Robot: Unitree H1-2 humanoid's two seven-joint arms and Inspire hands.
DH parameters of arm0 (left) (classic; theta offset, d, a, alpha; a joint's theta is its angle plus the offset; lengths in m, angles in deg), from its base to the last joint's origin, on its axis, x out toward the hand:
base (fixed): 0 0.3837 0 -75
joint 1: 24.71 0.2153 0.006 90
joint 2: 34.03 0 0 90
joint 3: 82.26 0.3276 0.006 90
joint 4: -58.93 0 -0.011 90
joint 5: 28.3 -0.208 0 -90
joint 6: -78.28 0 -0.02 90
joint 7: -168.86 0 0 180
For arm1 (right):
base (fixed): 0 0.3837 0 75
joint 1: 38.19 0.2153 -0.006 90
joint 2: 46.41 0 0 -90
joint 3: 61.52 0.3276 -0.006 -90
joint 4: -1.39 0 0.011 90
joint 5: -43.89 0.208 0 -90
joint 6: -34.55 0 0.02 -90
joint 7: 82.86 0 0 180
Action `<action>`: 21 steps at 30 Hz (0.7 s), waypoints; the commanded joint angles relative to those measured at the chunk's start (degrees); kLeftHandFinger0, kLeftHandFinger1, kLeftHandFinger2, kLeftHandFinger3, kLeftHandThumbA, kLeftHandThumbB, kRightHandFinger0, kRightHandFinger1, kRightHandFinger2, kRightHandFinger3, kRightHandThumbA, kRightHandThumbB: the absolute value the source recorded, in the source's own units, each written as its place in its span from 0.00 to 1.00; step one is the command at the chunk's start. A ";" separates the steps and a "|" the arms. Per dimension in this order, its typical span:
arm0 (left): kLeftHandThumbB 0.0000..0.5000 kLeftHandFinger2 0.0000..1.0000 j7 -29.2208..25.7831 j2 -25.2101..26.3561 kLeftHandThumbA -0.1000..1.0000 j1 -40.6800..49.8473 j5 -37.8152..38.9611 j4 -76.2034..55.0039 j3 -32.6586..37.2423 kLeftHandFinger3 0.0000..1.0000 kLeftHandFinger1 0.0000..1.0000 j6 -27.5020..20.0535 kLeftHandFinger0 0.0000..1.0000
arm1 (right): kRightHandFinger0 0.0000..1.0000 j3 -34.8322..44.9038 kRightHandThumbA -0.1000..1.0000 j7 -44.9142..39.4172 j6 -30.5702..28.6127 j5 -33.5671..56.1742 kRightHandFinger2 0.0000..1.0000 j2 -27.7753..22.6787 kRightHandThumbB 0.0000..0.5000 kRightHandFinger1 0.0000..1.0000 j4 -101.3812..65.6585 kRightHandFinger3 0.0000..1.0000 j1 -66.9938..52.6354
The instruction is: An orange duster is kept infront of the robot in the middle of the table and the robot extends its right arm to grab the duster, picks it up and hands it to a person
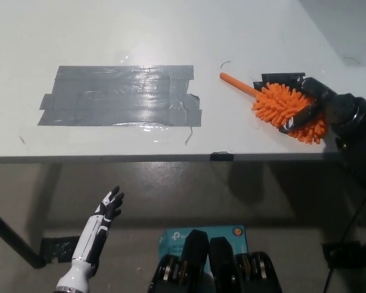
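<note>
- White table fills the upper part of the head view; its near edge runs across the middle, with dim floor below it.
- Grey tape patch covers the left-centre of the tabletop, well apart from the work area.
- Right hand, black, enters from the right edge and lies on the fluffy head of the orange duster; its fingers curl over and into the fibres, closing on the head and not on the stick.
- Duster position: right part of the table, close to the near edge, resting on the surface and partly over a small black tape patch.
- Long axis: the duster runs diagonally, its bare orange handle tip pointing far-left, its head lying near-right under the hand. The lift therefore turns on the grip at the head end, with the handle projecting free toward the table's centre.
- Left hand, white, rests low at the lower left, below the table edge, fingers spread and holding nothing; it is much farther from the duster than the right.
- Containers: none visible on the table.
</note>
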 commanded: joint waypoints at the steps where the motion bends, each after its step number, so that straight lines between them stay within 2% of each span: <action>1: 0.45 1.00 0.20 0.68 1.00 -1.05 -0.24 -1.57 -0.08 1.00 1.00 -0.89 1.00 | 0.87 -1.87 0.43 -3.21 -3.33 0.02 0.68 0.60 0.10 0.82 6.29 0.96 5.85; 2: 0.45 1.00 0.25 0.68 1.00 -1.14 -0.21 -1.55 -0.06 1.00 1.00 -0.90 1.00 | 0.42 -2.04 0.37 -3.09 -3.48 -0.10 0.53 0.60 0.33 0.41 6.77 1.00 6.04; 3: 0.44 1.00 0.38 0.68 1.00 -1.23 -0.09 -1.63 -0.04 1.00 1.00 -0.79 1.00 | 0.09 -3.89 0.11 -3.40 -3.64 -1.73 0.45 0.55 0.51 0.25 7.86 0.99 6.56; 4: 0.43 1.00 0.43 0.74 1.00 -1.50 -0.04 -1.60 -0.09 1.00 1.00 -0.70 1.00 | 0.07 -6.18 0.02 -3.54 -3.44 -3.77 0.49 0.51 0.51 0.29 8.31 1.00 7.07; 5: 0.45 1.00 0.42 0.81 1.00 -1.83 -0.09 -1.60 -0.14 1.00 1.00 -0.45 1.00 | 0.11 -8.73 0.00 -3.63 -3.23 -5.91 0.51 0.47 0.41 0.35 8.17 1.00 7.32; 6: 0.43 1.00 0.47 0.81 1.00 -1.86 0.01 -1.65 -0.17 1.00 1.00 -0.47 1.00 | 0.11 -9.78 0.00 -3.74 -3.13 -6.40 0.49 0.67 0.39 0.38 8.75 1.00 7.47; 7: 0.43 1.00 0.52 0.78 1.00 -1.87 0.21 -1.53 -0.20 1.00 1.00 -0.70 1.00 | 0.21 -10.48 0.00 -3.76 -3.18 -6.45 0.55 0.86 0.34 0.49 9.53 1.00 7.63; 8: 0.43 1.00 0.59 0.75 1.00 -1.92 0.41 -1.32 -0.23 1.00 1.00 -0.96 1.00 | 0.29 -11.21 0.00 -3.78 -3.34 -6.61 0.58 0.91 0.32 0.56 10.00 1.00 7.68; 9: 0.41 1.00 0.61 0.77 0.99 -2.19 0.46 -1.16 -0.24 1.00 1.00 -1.07 1.00 | 0.22 -11.79 0.00 -3.73 -3.56 -6.63 0.53 0.81 0.33 0.49 10.20 1.00 7.82; 11: 0.40 1.00 0.68 0.88 0.99 -2.61 0.50 -0.92 -0.27 1.00 1.00 -1.17 1.00 | 0.14 -12.81 0.00 -3.95 -3.70 -6.74 0.49 0.67 0.31 0.43 10.65 1.00 8.09; 12: 0.38 1.00 0.86 0.92 0.98 -2.66 0.81 -0.93 -0.33 1.00 1.00 -1.15 1.00 | 0.12 -13.03 0.00 -3.87 -3.94 -6.64 0.48 0.70 0.31 0.45 11.32 1.00 8.22; 15: 0.40 1.00 1.08 0.74 0.97 -2.86 1.37 -1.10 -0.44 1.00 1.00 -0.28 1.00 | 0.16 -12.92 0.00 -3.65 -4.73 -6.11 0.51 0.28 0.28 0.49 11.83 1.00 8.33; 18: 0.42 1.00 1.33 0.87 0.97 -2.79 1.52 -1.36 -0.38 1.00 1.00 -0.01 1.00 | 0.17 -12.80 0.00 -3.45 -4.53 -6.12 0.48 -0.12 0.32 0.49 11.06 1.00 7.98; 20: 0.42 1.00 1.38 0.96 0.98 -2.83 1.34 -1.34 -0.34 1.00 1.00 -0.03 1.00 | 0.14 -12.87 0.00 -3.47 -4.73 -6.32 0.44 -0.42 0.36 0.46 10.79 1.00 7.84; 21: 0.43 1.00 1.40 0.98 0.98 -2.84 1.27 -1.31 -0.37 1.00 1.00 -0.03 1.00 | 0.17 -12.67 0.00 -3.16 -5.31 -6.19 0.45 -0.58 0.37 0.49 11.30 1.00 7.82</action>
